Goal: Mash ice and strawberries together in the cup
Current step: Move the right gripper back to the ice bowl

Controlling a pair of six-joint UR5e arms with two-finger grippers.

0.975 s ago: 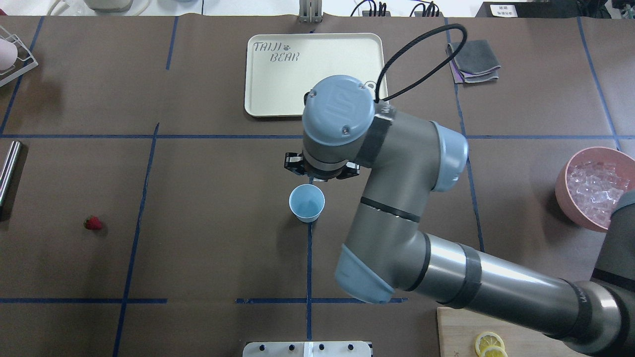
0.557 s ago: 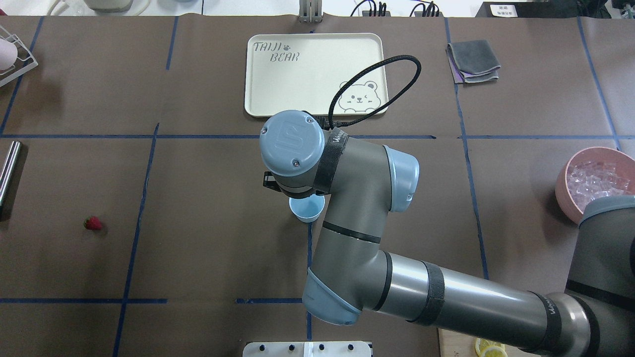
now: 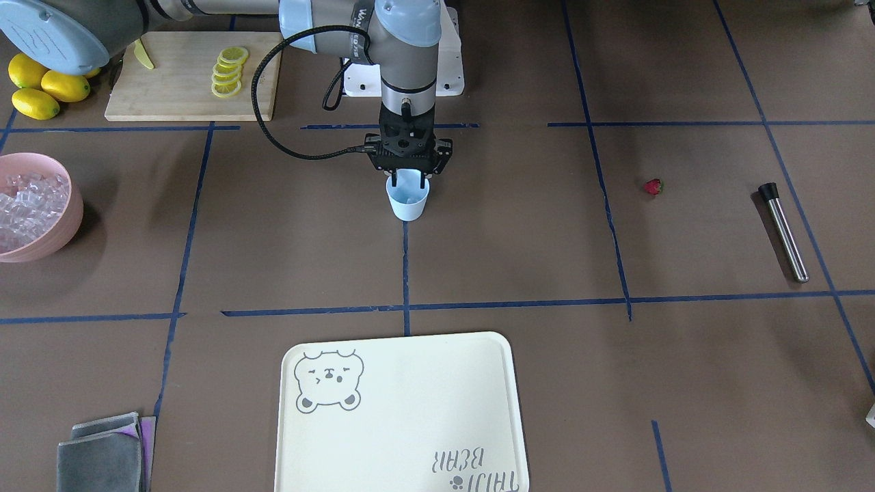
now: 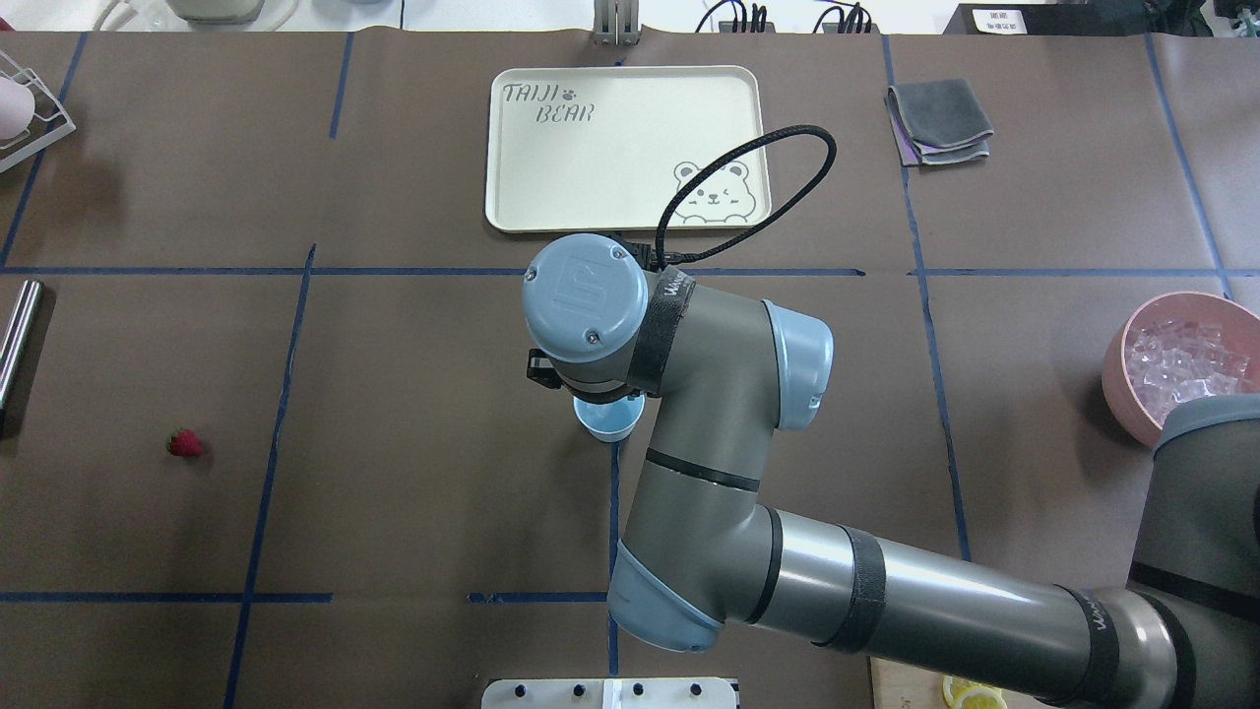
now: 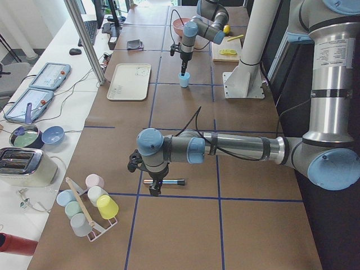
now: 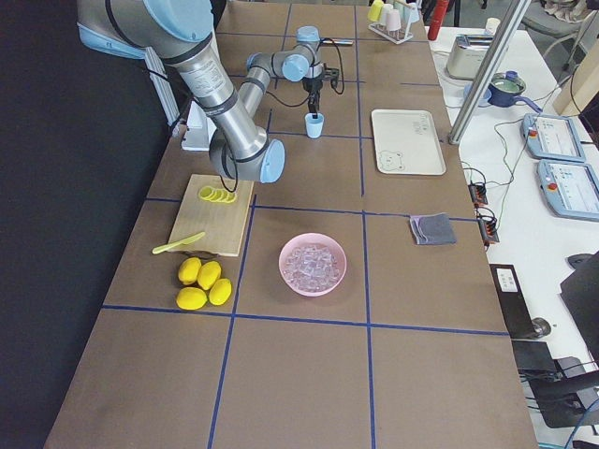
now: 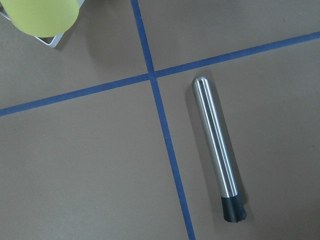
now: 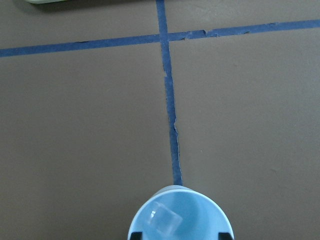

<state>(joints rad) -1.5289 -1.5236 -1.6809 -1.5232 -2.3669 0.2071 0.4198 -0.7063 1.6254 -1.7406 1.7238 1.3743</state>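
Currently at the cup: the right gripper (image 3: 409,179) hangs straight down over the small pale blue plastic cup (image 3: 408,203), which stands upright on the brown table (image 3: 519,239) at the end of a blue tape line (image 3: 405,273).
Right claw: apart. In the right wrist view its dark fingertips (image 8: 226,235) sit at either side of the cup's mouth, clamped on nothing.
Ice: one clear glassy cube (image 8: 162,220) shows inside the cup; whether it has settled on the bottom I cannot tell. The rest lies heaped in the large pink bowl (image 3: 68,222), well apart on the robot's right.
Strawberry: the small red strawberry (image 3: 653,186) lies on the bare table well to the robot's left, not yet in the cup.
Left claw: the left gripper (image 5: 154,190) hovers over the brushed steel muddler with a black tip (image 7: 217,150), which lies flat. Whether the claw is apart or together I cannot tell.
Stage: judged early, with ice going in and the fruit and mashing to come.
Risk, cup: it looks light and nothing holds it, so a fingertip catching the rim on the way up could tip it and spill the cube.
Risk, muddler: a round bar may roll away under an off-centre pinch.
Risk, mashing: pressing into an unheld cup could skid or topple it.
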